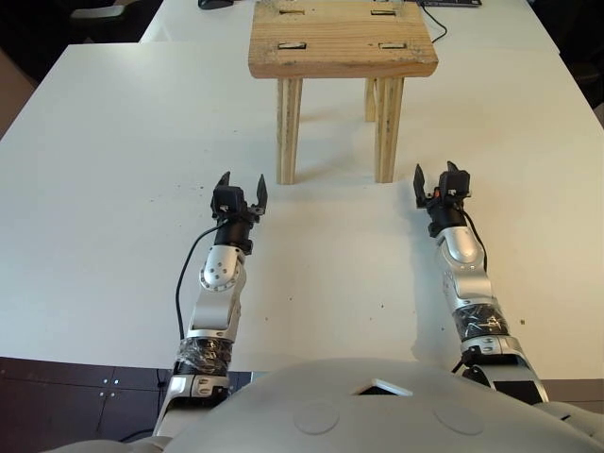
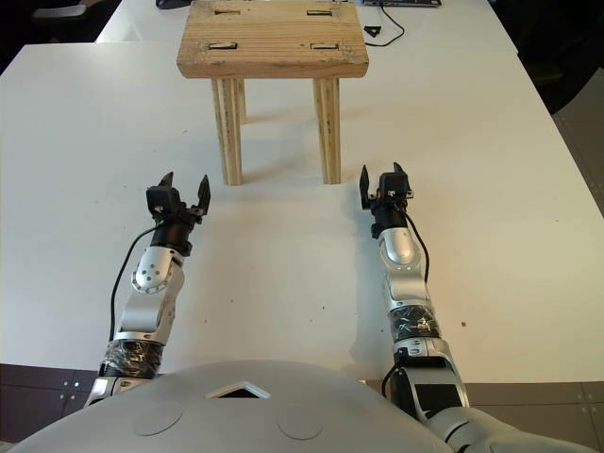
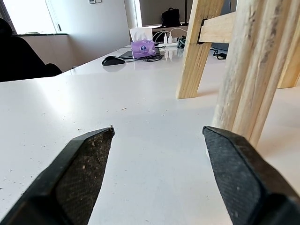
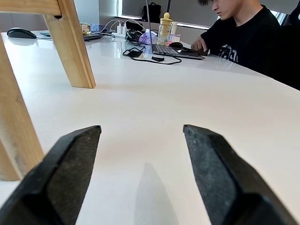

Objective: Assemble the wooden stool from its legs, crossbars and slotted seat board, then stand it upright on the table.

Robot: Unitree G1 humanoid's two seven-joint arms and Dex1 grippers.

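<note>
- Two grippers sit nearest, low over the white table [image 1: 113, 189]: the left gripper [image 1: 243, 181] and the right gripper [image 1: 436, 176].
- Both grippers point away from the robot, toward the stool [image 1: 382, 113].
- On the left gripper, the two black fingers [image 3: 82, 176] are spread wide apart and hold nothing.
- On the right gripper, the two fingers [image 4: 70, 171] are spread wide too, with nothing between them.
- One wooden stool stands upright on the table, a little past the grippers and between them.
- Its seat board [image 2: 272, 42] lies flat on top, with its long side going from left to right.
- Four small slots show in the seat board.
- Four legs [image 1: 288, 127] hold the stool up, with their feet on the table.
- One front leg is near the left gripper and the other is near the right gripper, but nothing touches.
- Two crossbars each join two legs high up, just under the seat.
- Far back on the table lie two black mice [image 3: 112, 60], one laptop [image 4: 176, 49] and one bottle [image 4: 164, 29].
- One purple tissue box [image 3: 143, 48] sits there too, with a white tissue poking out of its top.
</note>
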